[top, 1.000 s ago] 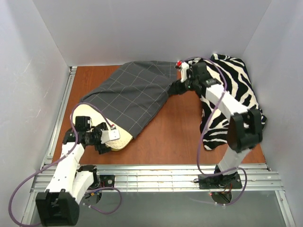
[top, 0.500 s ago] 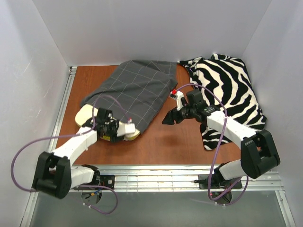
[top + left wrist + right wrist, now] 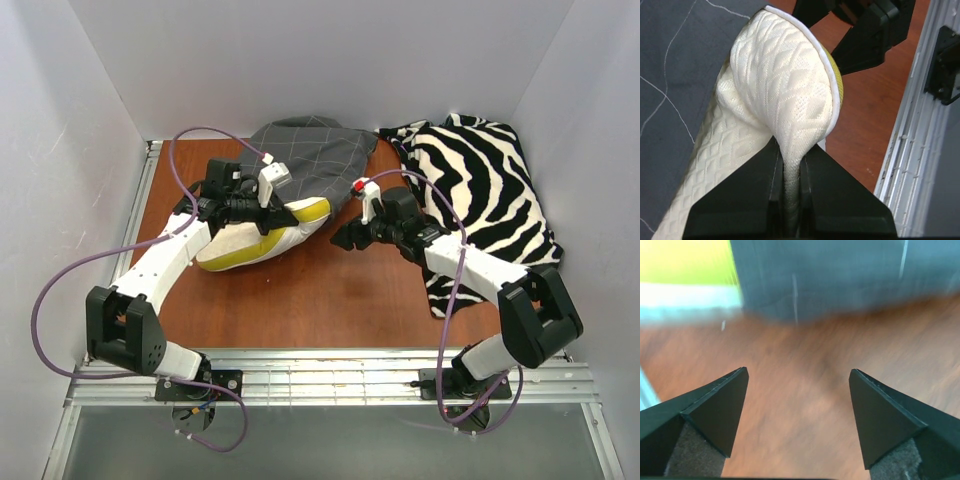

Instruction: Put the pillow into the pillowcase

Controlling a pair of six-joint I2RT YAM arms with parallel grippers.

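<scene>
The cream-white pillow lies left of centre, one end folded up so its yellow-green edge shows. My left gripper is shut on a pinch of the pillow's dimpled cover, squeezed thin between the jaws. The dark grey pillowcase is bunched behind the pillow at the back and lies beside the pillow in the left wrist view. My right gripper hangs open over bare wood, just right of the pillow, nothing between its fingers. Ahead of it are the pillowcase and the pillow's edge.
A black-and-white zebra-striped fabric is heaped at the back right, under the right arm. White walls close in the wooden table on three sides. A metal rail runs along the near edge.
My left gripper closed on the pillow's near end, then lifted and carried it toward the back. The pillowcase slid back and bunched up. The right gripper left the pillowcase, came forward and opened wider.
</scene>
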